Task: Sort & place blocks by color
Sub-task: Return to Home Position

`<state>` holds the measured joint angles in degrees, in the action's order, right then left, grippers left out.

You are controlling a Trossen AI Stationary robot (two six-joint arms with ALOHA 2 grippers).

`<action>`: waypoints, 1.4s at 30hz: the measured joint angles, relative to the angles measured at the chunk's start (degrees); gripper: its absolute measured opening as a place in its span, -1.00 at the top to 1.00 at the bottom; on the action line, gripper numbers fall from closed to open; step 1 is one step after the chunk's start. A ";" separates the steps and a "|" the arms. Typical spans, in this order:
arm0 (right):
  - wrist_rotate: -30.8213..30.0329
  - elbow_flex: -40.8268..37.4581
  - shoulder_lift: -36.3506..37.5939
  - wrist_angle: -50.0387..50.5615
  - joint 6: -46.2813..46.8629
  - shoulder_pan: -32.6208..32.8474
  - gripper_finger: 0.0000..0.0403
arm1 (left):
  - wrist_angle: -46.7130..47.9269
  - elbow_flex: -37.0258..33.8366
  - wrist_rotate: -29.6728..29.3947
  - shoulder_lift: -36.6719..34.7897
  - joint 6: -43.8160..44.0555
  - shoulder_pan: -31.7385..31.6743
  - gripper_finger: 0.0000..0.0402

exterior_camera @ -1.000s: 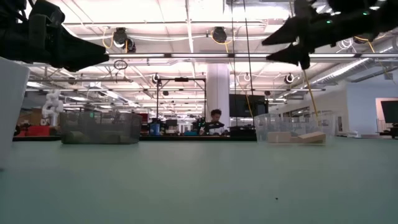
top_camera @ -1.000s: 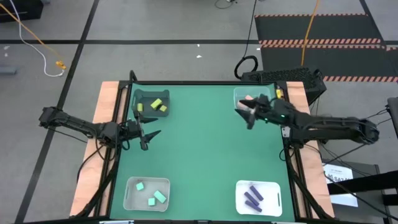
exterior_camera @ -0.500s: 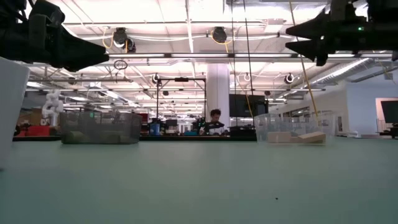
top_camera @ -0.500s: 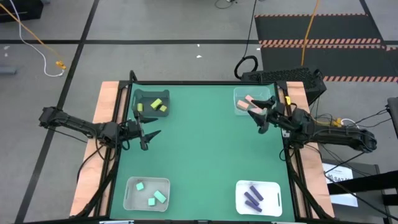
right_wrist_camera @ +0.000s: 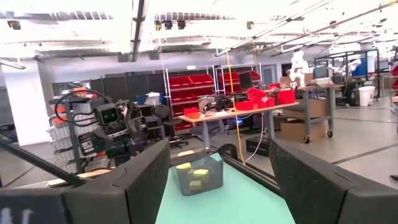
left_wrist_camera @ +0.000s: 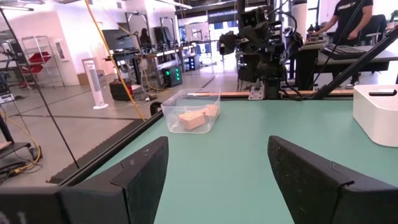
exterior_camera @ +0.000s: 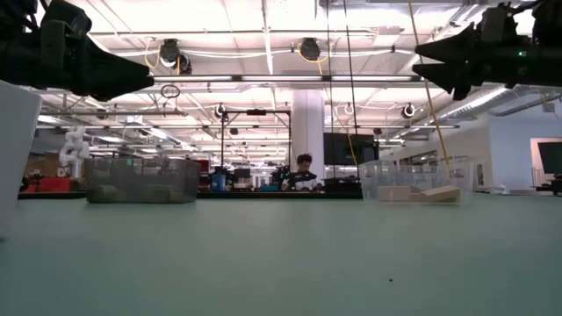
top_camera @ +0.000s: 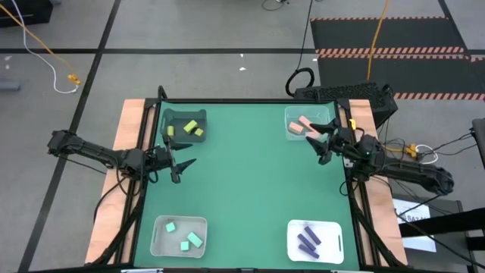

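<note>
All the blocks lie inside bins. Salmon pink blocks (top_camera: pixel 303 126) rest in the clear bin (top_camera: pixel 291 115) at the far right, yellow-green blocks (top_camera: pixel 191 127) in the dark grey bin (top_camera: pixel 173 115) at the far left, mint teal blocks (top_camera: pixel 189 241) in the near-left bin (top_camera: pixel 161 221), purple bars (top_camera: pixel 308 240) in the white near-right bin (top_camera: pixel 333 227). My left gripper (top_camera: pixel 187 165) hovers open by the table's left edge. My right gripper (top_camera: pixel 318 142) hangs open in the air just near of the clear bin, holding nothing.
The green table top (top_camera: pixel 250 182) between the four corner bins is bare. The room beyond shows benches, shelves and a person (exterior_camera: pixel 304 172) far behind the table. Wooden strips (top_camera: pixel 129 121) edge the table at left and right.
My right gripper has drawn back from over the clear bin toward the table's right edge, staying open. The salmon pink blocks in that bin, partly covered by the gripper a second ago, now show more fully. The left arm has kept still.
</note>
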<state>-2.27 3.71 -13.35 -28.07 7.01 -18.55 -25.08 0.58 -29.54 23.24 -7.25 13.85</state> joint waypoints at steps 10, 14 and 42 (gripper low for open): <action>10.24 -0.60 4.42 1.37 -0.63 -5.52 -0.34 | 0.00 0.00 0.00 -0.02 0.00 0.02 -0.36; 17.65 -0.62 6.47 1.77 -0.31 -8.26 -0.34 | 0.00 0.02 0.00 -0.02 0.00 0.02 -0.36; 24.99 -0.73 13.30 7.80 1.29 -23.90 -0.34 | -0.02 0.02 -0.01 -0.02 0.01 0.01 -0.36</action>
<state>22.72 2.98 -0.05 -20.27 8.29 -42.44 -25.10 0.60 -29.55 23.22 -7.24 13.86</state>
